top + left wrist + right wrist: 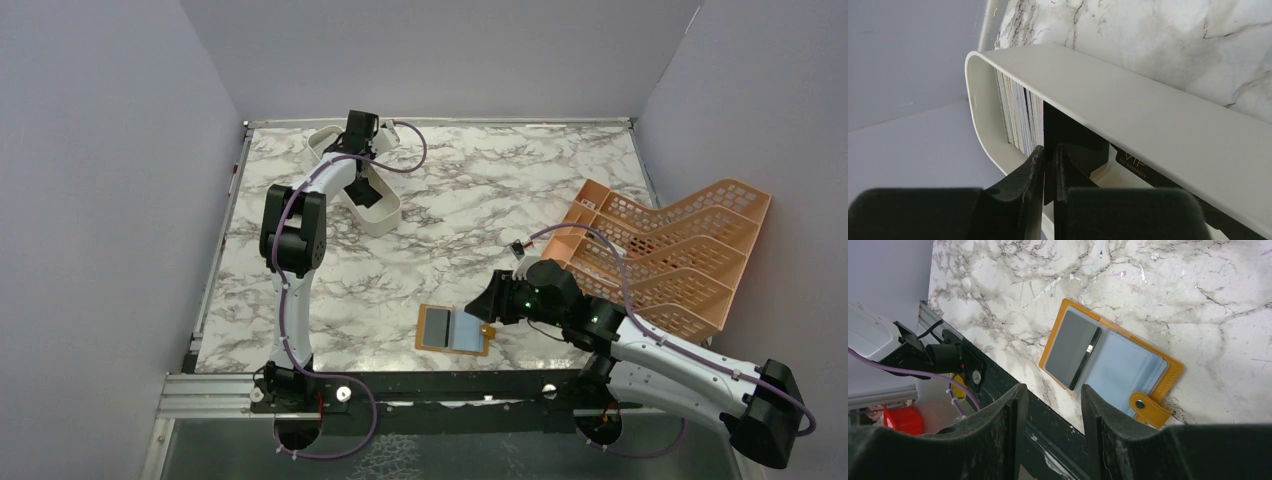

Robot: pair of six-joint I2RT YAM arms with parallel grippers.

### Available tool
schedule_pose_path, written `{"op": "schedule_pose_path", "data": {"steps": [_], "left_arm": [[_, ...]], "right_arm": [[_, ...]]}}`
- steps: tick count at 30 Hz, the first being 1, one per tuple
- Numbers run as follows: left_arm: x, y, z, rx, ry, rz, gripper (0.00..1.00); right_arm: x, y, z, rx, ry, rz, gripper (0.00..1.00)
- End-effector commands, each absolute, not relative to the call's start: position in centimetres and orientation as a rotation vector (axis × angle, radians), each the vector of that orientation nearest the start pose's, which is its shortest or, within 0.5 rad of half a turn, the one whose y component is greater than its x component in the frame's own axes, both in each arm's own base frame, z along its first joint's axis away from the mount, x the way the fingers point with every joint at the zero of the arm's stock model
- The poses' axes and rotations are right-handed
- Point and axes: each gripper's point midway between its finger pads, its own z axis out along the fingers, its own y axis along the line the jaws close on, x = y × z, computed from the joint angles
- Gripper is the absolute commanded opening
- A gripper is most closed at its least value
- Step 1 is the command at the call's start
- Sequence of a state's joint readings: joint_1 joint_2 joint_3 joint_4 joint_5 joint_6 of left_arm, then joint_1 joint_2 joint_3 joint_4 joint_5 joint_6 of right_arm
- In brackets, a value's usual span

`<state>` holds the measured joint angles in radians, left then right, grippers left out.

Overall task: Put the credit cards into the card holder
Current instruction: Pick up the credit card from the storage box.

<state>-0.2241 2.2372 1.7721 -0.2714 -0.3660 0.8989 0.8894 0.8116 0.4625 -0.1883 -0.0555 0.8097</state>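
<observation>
Left wrist view: claw pinched on a card in the tray

Left wrist view puts us inside the white tray (1148,115), where the credit cards (1018,115) stand on edge, faces together, at its rounded end; the left gripper (1048,167) has its 2 fingers pressed almost together on the edge of 1 black card (1075,135), as far as we can judge. Top external view gives what that lens cannot: the card holder (453,329) lies open by the near edge of the table (480,190), well apart from the tray, its long axis running left to right; the right gripper (490,305), spread and holding nothing, hovers just beside its right end, so the right arm is far nearer. Right wrist view, like top external view, shows a grey card (1070,347) in 1 panel.
</observation>
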Motion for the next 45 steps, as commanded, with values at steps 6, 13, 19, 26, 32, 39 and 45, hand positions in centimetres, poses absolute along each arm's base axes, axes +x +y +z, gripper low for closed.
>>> {"op": "schedule_pose_path", "data": {"steps": [6,13,19,26,32,39,45], "left_arm": [[57.7,-4.7,13.6,1.014,2.071,0.787,0.00],[55.8,-5.7,14.4,0.919,2.121,0.770,0.00],[54.0,-6.3,16.2,0.719,2.158,0.775,0.00],[51.0,-7.7,18.8,0.476,2.201,0.642,0.00],[46.4,-13.3,20.6,0.360,2.209,0.110,0.00],[37.8,-21.9,22.7,0.355,2.085,-0.712,0.00],[32.3,-23.9,21.3,0.272,2.177,-1.037,0.00]], "right_arm": [[15.4,25.6,14.1,-0.145,2.237,1.064,0.49],[15.1,25.7,14.0,-0.146,2.245,1.080,0.49],[15.1,25.4,13.8,-0.141,2.248,1.066,0.49],[14.9,25.3,13.9,-0.145,2.262,1.061,0.49],[14.4,24.8,13.4,-0.114,2.297,1.054,0.48],[13.9,25.1,13.2,-0.097,2.334,1.083,0.48],[13.3,25.5,11.4,-0.075,2.393,1.106,0.47]]}}
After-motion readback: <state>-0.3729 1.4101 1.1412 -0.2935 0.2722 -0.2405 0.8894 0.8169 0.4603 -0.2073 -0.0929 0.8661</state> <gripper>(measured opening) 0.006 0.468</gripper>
